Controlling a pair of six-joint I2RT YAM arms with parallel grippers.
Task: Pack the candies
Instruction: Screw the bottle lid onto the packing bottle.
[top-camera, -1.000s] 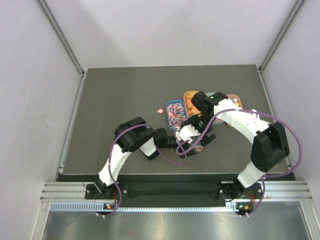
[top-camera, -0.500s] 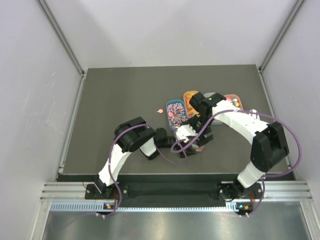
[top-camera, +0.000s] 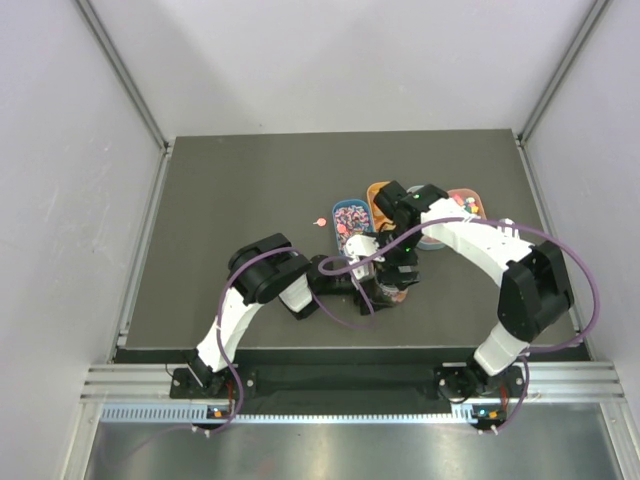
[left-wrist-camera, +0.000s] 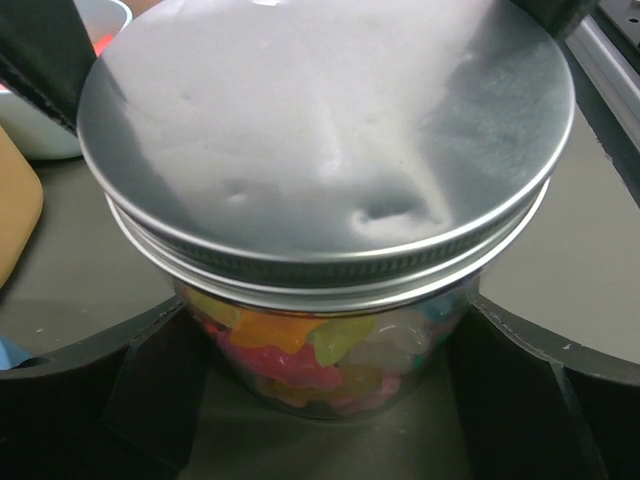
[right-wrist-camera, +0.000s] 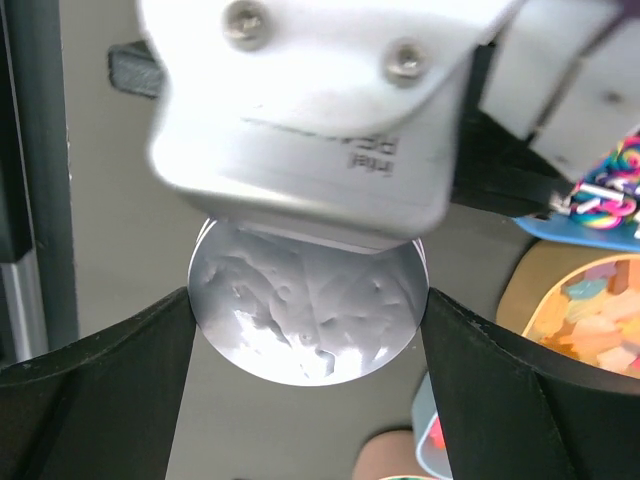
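A clear round jar (left-wrist-camera: 320, 350) full of mixed-colour gummy candies (left-wrist-camera: 290, 345) stands on the dark table with a silver metal lid (left-wrist-camera: 320, 130) on it. My left gripper (left-wrist-camera: 325, 395) is shut on the jar's glass body, one finger on each side. My right gripper (right-wrist-camera: 305, 345) comes down from above with both fingers pressed against the rim of the lid (right-wrist-camera: 300, 320). In the top view both grippers meet at the jar (top-camera: 393, 291). More candies lie in the blue tray (top-camera: 347, 222) and the orange tray (right-wrist-camera: 590, 310).
Several oval trays stand just behind the jar: blue, orange (top-camera: 378, 194), pale blue (top-camera: 432, 238) and pink (top-camera: 467, 203). One loose candy (top-camera: 319, 221) lies on the table left of the blue tray. The left wrist housing (right-wrist-camera: 300, 110) sits close above the lid.
My right gripper has turned while staying over the jar and its lid. The left arm and the jar have stayed in place.
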